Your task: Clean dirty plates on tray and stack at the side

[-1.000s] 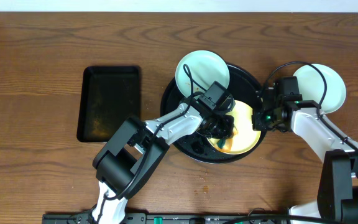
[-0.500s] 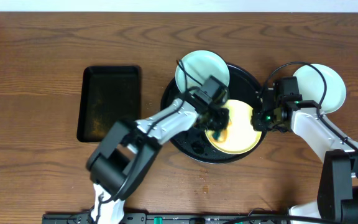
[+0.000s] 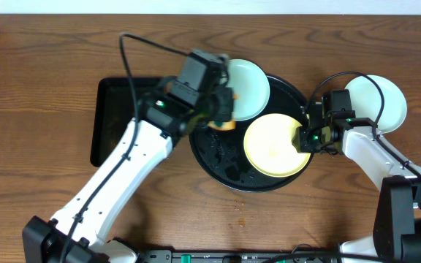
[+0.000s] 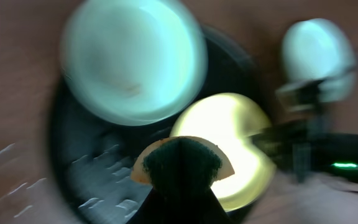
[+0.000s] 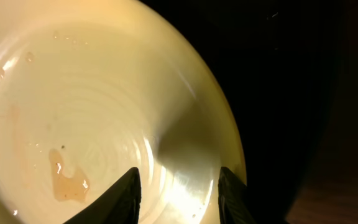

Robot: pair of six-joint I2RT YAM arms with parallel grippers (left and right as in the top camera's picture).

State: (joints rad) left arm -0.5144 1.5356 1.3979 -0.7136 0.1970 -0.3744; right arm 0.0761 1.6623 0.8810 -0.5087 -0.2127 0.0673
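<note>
Between scrubs, seemingly: sponge (image 3: pixel 226 123) pinched by left gripper (image 3: pixel 221 111), upper centre; yellow plate (image 3: pixel 269 150) straddled by spread right gripper (image 3: pixel 302 137); rim grip likely needed next.

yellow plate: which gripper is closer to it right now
Right. The right gripper is at the right rim of the yellow plate; the left gripper, holding a sponge, is apart from it, up-left.

Bare table (image 3: pixel 42 51) left of the rectangular tray (image 3: pixel 115 120) and in front of the round tray (image 3: pixel 221 164) gives me room (the left stretch is wider). My left arm (image 3: pixel 115 183) slants over the rectangular tray's right side, its sponge (image 3: pixel 224 121) above the round tray's left part. My right gripper (image 3: pixel 300 139) and right arm (image 3: pixel 371 150) fill the gap between the yellow plate (image 3: pixel 269 146) and the outer mint plate (image 3: pixel 382 102).
</note>
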